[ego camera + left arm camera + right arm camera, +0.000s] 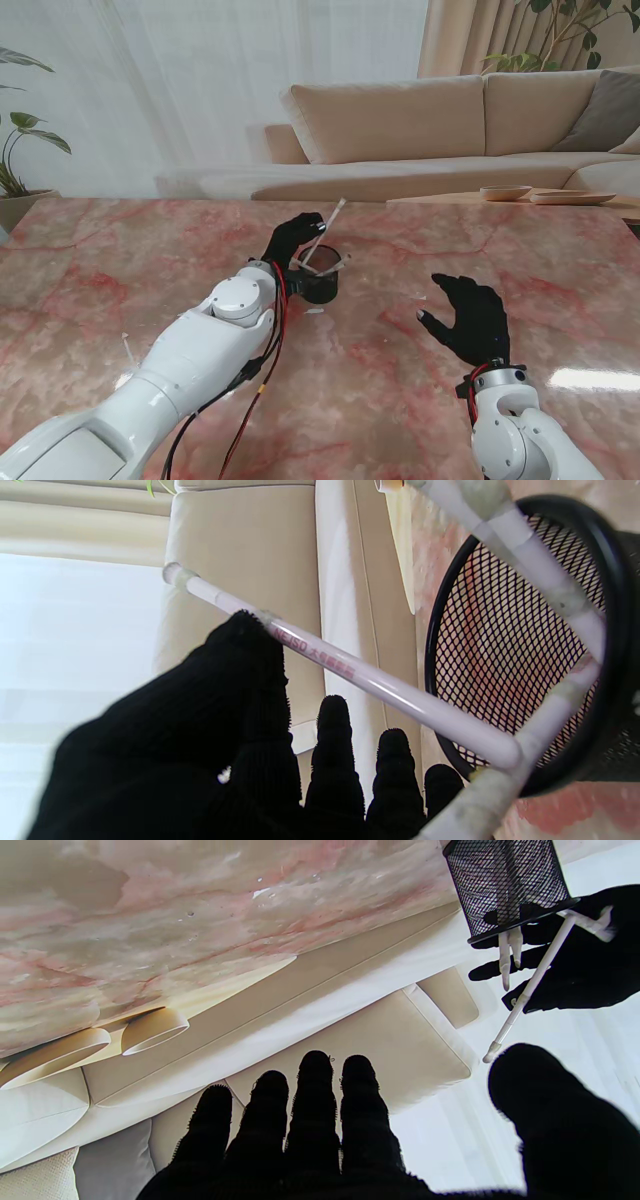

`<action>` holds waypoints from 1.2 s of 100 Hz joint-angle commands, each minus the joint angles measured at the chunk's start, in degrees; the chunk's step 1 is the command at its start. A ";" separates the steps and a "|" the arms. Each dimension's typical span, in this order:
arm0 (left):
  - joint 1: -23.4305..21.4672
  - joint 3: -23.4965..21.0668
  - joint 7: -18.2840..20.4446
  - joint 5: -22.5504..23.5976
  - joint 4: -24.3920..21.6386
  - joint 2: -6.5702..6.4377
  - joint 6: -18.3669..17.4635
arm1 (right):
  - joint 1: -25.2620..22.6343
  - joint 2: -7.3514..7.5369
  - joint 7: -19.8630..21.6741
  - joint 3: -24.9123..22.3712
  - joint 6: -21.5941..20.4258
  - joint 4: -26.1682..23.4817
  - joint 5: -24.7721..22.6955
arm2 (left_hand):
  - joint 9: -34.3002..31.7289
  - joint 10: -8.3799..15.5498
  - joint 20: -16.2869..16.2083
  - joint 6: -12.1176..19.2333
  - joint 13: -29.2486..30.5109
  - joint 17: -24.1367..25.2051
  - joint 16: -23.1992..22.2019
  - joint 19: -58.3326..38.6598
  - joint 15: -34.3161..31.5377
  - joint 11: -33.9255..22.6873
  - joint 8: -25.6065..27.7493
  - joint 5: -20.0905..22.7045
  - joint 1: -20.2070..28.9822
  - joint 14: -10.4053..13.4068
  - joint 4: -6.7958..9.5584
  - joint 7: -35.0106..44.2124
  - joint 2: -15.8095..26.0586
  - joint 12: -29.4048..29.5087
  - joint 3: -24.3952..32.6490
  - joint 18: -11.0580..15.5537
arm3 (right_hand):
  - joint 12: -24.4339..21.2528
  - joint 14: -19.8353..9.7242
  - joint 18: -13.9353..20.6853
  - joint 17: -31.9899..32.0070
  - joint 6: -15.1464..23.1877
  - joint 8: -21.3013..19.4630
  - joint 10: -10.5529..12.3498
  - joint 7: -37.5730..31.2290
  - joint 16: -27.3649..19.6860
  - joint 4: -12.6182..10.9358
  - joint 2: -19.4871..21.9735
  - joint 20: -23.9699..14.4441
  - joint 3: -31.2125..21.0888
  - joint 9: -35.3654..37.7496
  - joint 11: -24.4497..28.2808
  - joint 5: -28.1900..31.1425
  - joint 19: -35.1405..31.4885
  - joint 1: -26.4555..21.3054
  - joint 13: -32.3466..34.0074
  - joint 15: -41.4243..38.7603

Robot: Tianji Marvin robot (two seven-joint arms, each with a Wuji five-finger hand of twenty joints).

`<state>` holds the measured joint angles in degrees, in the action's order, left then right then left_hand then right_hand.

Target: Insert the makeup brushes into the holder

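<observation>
Left hand: the black-gloved left hand (293, 240) is seen open beside a slim white makeup brush with a pale pink handle (326, 228), just beside the holder's rim.

Brush: the brush is tilted, its lower end already inside the round black wire-mesh holder (320, 278) and its upper end pointing up and away from the robot; it is judged already released.

Holder: the mesh cup stands upright on the pink-veined marble desk (400, 380), near the middle, at the left hand's fingertips. At least two more white brushes (525, 555) are shown leaning across its mouth in the left wrist view, so part of the task is taken as done.

Right hand: the black-gloved right hand (470, 318) is held open above the desk, fingers spread, nothing in it, well apart from the holder on the right.

Progress: the current insertion is judged nearly complete. A thin pale object (128, 350) lies on the desk at far left, beside the left arm; whether it is a further brush cannot be told.

Writing: pink lettering is printed along the tilted brush's handle (320, 658); the letters "NE" and "SO" are made out, followed by smaller characters too blurred to be read.

Background: a beige sofa (440, 120) is seen beyond the desk.
</observation>
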<state>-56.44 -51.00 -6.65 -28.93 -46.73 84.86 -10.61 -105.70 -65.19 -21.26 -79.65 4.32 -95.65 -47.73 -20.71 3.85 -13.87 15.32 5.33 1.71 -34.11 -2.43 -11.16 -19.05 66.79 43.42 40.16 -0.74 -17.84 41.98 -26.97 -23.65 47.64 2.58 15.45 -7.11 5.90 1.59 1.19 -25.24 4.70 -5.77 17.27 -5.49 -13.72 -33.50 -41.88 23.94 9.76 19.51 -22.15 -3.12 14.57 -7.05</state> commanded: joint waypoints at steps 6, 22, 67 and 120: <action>0.06 0.38 0.31 -0.38 0.27 0.71 -0.17 | -0.18 0.02 0.92 0.27 0.49 0.59 0.29 | 0.65 2.05 1.00 12.35 -2.05 -0.65 -0.59 1.14 1.99 -0.86 3.47 3.78 4.85 2.91 3.72 7.02 5.82 -0.40 2.73 2.21 | 0.93 0.12 0.43 0.85 0.46 -0.83 0.27 -0.52 1.73 2.09 -0.61 -1.27 -1.19 0.50 -0.09 0.59 -0.49 -0.26 0.21 -0.38; -0.87 0.54 0.40 -0.92 -1.76 0.10 0.18 | 0.04 0.02 0.97 0.44 0.56 0.84 0.37 | 1.06 2.07 1.31 12.58 -2.38 -0.63 -0.43 1.37 2.67 -0.67 3.22 3.93 4.78 3.04 3.83 6.87 5.82 -0.53 2.79 2.18 | 0.93 0.10 0.42 0.86 0.40 -0.83 0.33 -0.54 1.73 2.11 -0.66 -1.27 -1.26 0.47 -0.10 0.63 -0.48 -0.32 0.20 -0.38; -0.55 0.79 -1.26 -1.25 -1.11 0.96 -0.57 | 0.43 -0.05 0.62 0.79 0.02 1.51 0.84 | 1.55 2.13 1.99 14.14 -2.47 -0.74 -0.86 1.59 3.70 -1.15 3.18 2.67 5.22 3.23 5.39 8.68 7.75 -0.92 2.00 2.02 | 0.91 0.13 0.38 0.77 0.45 -0.80 0.18 -0.55 1.73 2.18 -0.69 -1.32 -1.41 0.46 -0.11 0.64 -0.55 -0.33 0.26 -0.41; 0.42 1.87 -1.14 -2.88 0.37 2.45 -2.27 | 0.47 -0.12 0.48 0.90 -0.09 1.89 1.24 | 2.02 2.52 2.62 14.80 -2.55 -0.78 -1.06 1.83 4.42 -1.38 2.93 2.48 5.40 3.44 7.46 10.70 9.26 -0.99 1.79 1.84 | 0.90 0.02 0.34 0.64 0.45 -0.77 0.22 -0.57 1.73 2.24 -0.73 -1.36 -1.56 0.47 -0.11 0.68 -0.61 -0.37 0.39 -0.46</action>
<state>-56.66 -49.29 -7.70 -31.71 -47.42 86.37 -12.70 -104.80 -65.14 -21.24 -78.75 4.23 -94.20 -46.80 -19.76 3.92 -11.78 15.67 4.69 1.71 -34.19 -2.26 -8.45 -19.22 66.89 43.41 40.16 -0.67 -17.69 42.13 -26.21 -23.77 47.54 2.58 15.46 -7.10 5.90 1.59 1.19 -25.25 4.69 -5.79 17.27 -5.49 -13.73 -33.51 -41.93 23.94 9.76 19.51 -22.15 -3.12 14.57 -7.05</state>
